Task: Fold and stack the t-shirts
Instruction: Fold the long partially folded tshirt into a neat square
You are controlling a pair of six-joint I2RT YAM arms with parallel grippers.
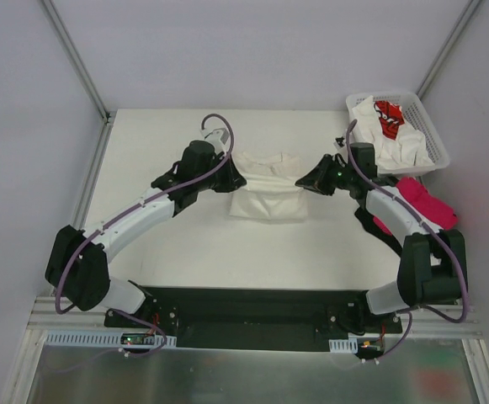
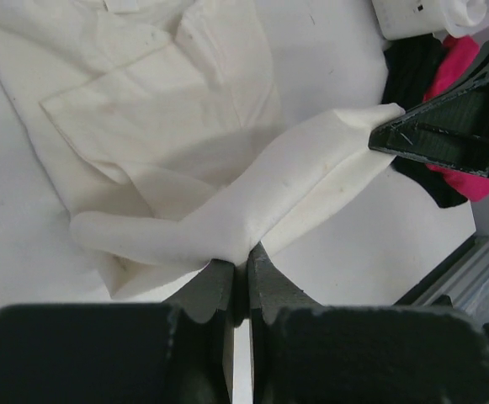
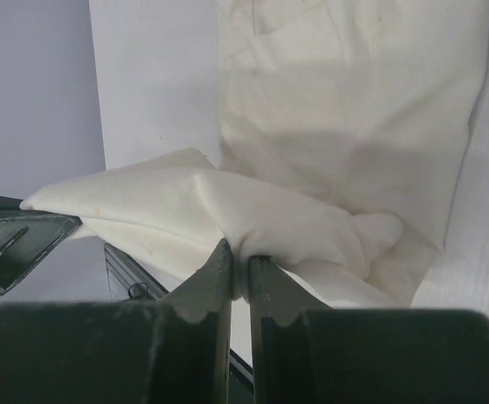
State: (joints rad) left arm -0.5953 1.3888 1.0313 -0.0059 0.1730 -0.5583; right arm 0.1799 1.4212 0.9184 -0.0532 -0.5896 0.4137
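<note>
At the middle of the table [image 1: 160, 244], between the two arms, a cream t-shirt [image 1: 268, 200] lies with its collar toward the far edge. On its left edge the left gripper [image 1: 237, 179] has its fingers pressed together on a pinch of the cream cloth. On its right edge the right gripper [image 1: 303, 182] is likewise closed on the same cloth. Both wrist views show a raised ridge of fabric stretched from one pinch to the other, above the flat part of the shirt. At the far right corner a white lattice basket [image 1: 436, 143] holds a white t-shirt with red print [image 1: 389, 116]. Just near of the basket, beside the right arm, a magenta t-shirt [image 1: 425, 209] and a black t-shirt [image 2: 412, 71] lie touching.
</note>
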